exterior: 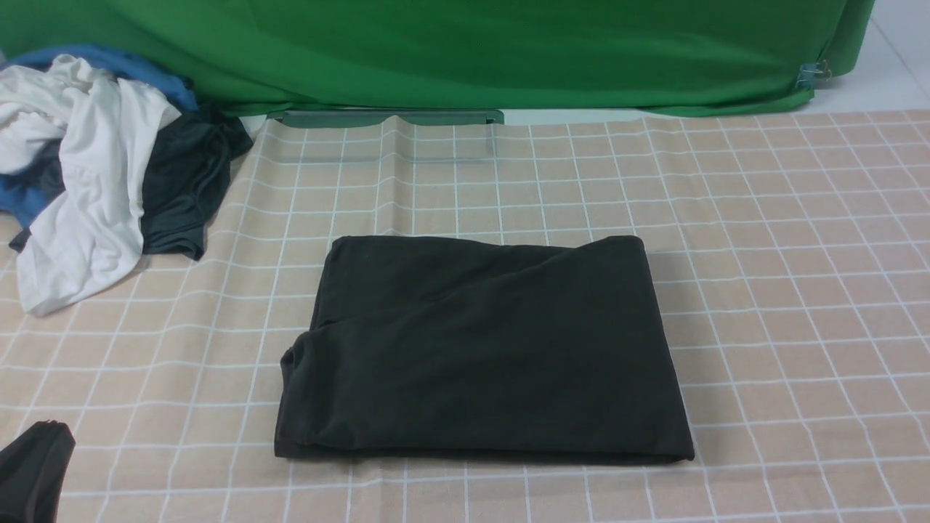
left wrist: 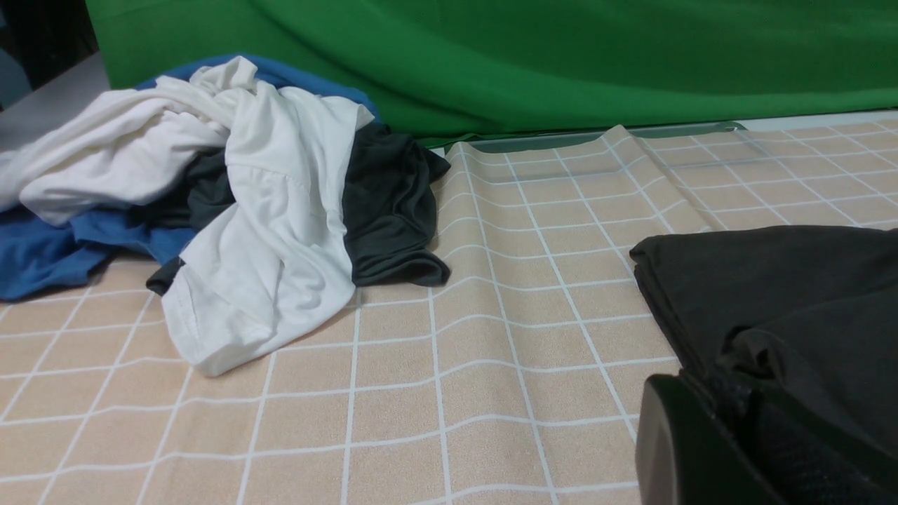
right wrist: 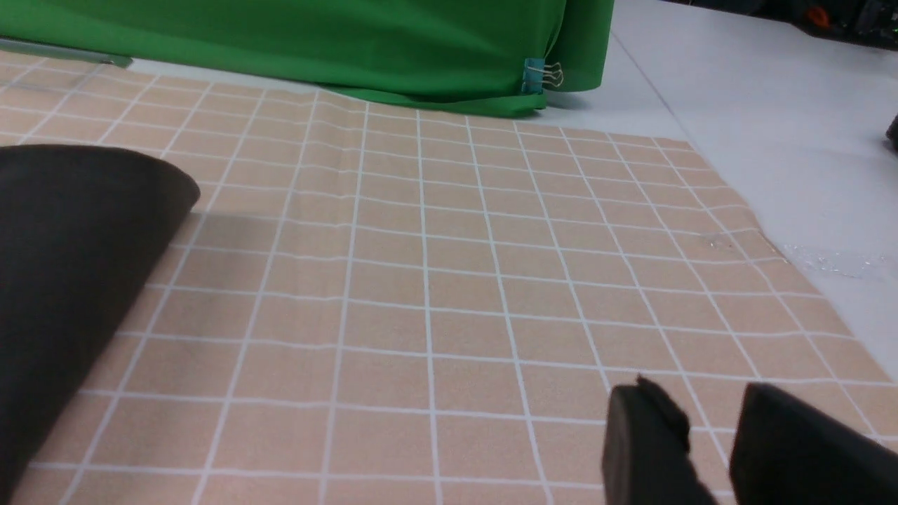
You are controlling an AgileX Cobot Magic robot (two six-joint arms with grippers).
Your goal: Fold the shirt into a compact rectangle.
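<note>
The right hand (right wrist: 708, 449), fingers slightly parted and empty, hovers over bare tablecloth (right wrist: 435, 280) beside the shirt's (right wrist: 63, 245) folded edge.

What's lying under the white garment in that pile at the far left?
Under the white garment a dark grey garment and blue cloth stick out, all resting on the checked tablecloth. Anything deeper in the pile is covered.
</note>
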